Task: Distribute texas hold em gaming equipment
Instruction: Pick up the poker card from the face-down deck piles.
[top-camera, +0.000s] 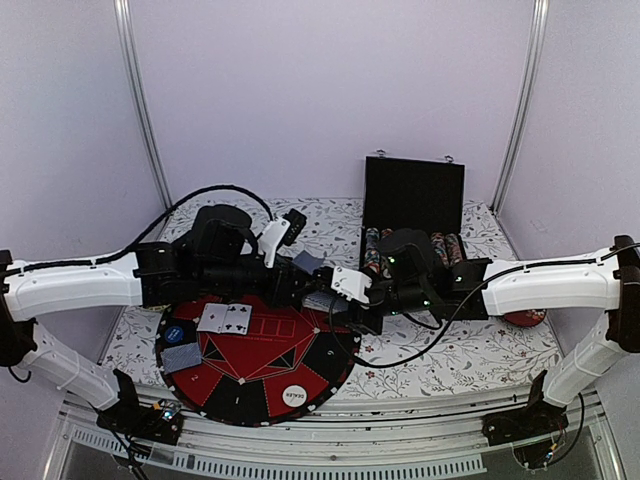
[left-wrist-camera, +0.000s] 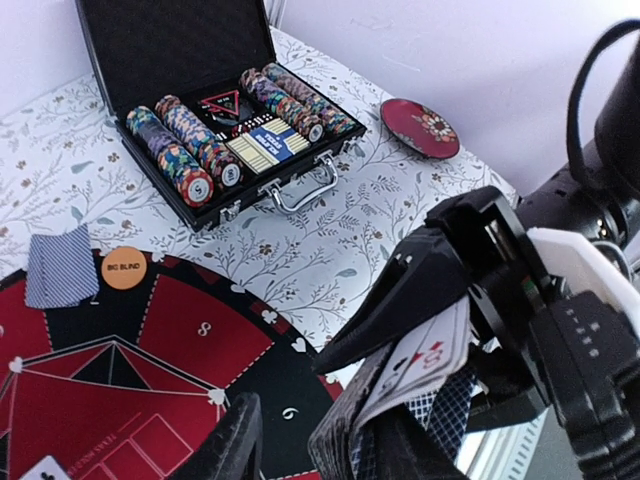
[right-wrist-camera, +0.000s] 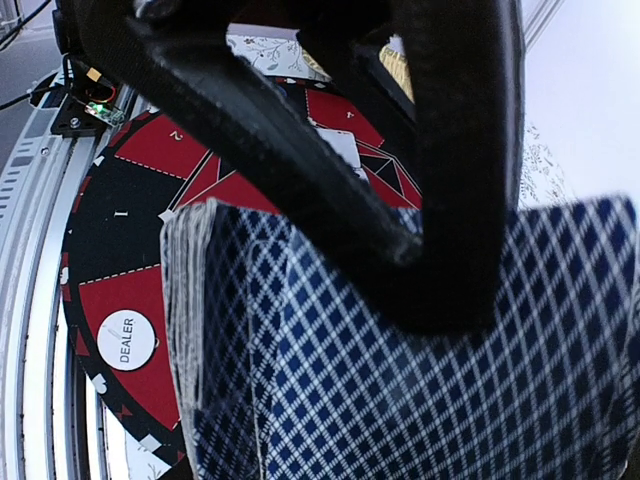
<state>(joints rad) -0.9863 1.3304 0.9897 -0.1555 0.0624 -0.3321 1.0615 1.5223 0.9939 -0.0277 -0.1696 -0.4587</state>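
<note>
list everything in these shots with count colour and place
poker mat: one, red and black, table's near left
face-up cards: two, white, mat's far left
face-down cards: two spots, grey-blue backs, one beside each small disc
blue disc: one, mat's left edge
orange disc: one, mat's far edge
DEALER disc: one, white, mat's near edge
case: one, black, open, far side
chips: several rows, multicoloured, inside the case
red dish: one, right of the case
deck: one, blue-checked backs, held over the mat
right gripper: shut on the deck
left gripper: open, beside the deck
</note>
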